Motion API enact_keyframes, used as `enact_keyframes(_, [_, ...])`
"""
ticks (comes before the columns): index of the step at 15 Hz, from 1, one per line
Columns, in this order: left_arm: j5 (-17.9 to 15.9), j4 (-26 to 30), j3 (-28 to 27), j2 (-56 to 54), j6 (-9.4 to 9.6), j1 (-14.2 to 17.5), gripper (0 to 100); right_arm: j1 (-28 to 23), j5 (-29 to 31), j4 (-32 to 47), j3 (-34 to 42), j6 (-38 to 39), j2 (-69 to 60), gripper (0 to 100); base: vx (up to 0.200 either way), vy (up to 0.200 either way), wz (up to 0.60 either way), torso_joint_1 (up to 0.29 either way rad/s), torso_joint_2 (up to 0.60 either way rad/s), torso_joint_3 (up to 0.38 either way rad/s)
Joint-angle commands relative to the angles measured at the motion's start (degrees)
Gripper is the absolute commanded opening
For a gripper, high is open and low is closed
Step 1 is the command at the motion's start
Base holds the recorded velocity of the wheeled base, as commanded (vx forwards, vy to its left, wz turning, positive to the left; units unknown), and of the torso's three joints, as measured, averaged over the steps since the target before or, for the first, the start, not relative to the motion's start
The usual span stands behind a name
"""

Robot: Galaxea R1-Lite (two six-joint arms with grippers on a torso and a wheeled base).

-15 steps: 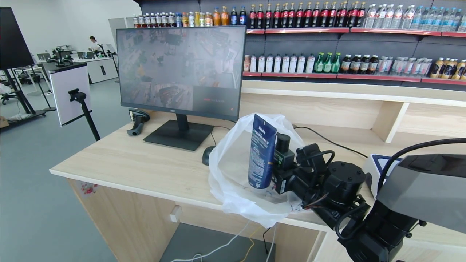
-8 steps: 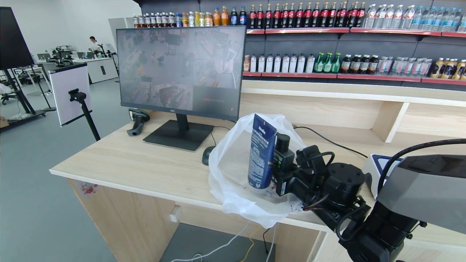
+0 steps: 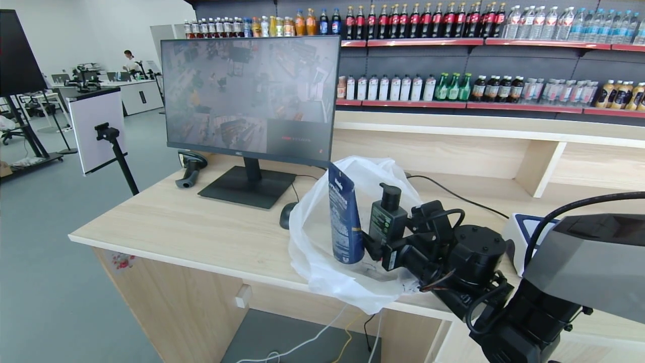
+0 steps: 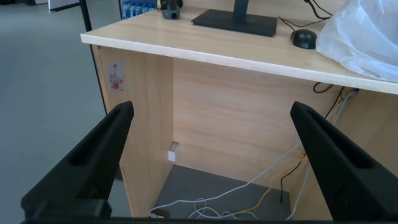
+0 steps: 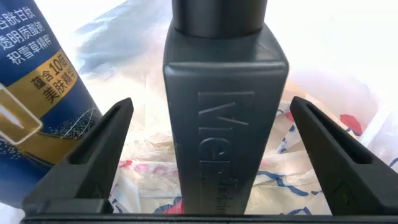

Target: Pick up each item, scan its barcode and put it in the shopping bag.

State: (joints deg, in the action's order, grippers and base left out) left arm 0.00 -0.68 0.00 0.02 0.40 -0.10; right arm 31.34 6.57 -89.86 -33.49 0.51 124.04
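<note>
The bench (image 3: 201, 227) carries a monitor (image 3: 250, 96), and at its 5 o'clock the white shopping bag (image 3: 312, 222) sits open near the front edge. The left wrist view finds the left gripper (image 4: 211, 118) low before the bench's front panel, jaws spread wide on nothing, with cables (image 4: 249, 193) on the floor beneath. In the head view a blue tube (image 3: 345, 222) leans inside the bag, a dark pump bottle (image 3: 387, 217) upright at its 3 o'clock. Up close, the right wrist view shows the right gripper (image 5: 209, 109) with jaws parted either side of that bottle, a clear gap on the tube's side. A mouse (image 3: 287, 214) lies at the bag's 9 o'clock.
</note>
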Motion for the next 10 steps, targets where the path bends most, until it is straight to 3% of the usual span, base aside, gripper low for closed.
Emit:
enact_keyframes(1, [0.0, 0.0, 0.0, 0.0, -0.05, 0.0, 100, -0.1, 0.0, -0.1, 0.1, 0.0, -0.6, 100, 0.000, 0.000, 0.00, 0.000, 0.00, 0.000])
enact_keyframes(10, [0.0, 0.1, 0.0, 0.0, 0.04, 0.0, 100, -0.1, 0.0, -0.1, 0.7, 0.1, -2.2, 100, 0.000, 0.000, 0.00, 0.000, 0.00, 0.000])
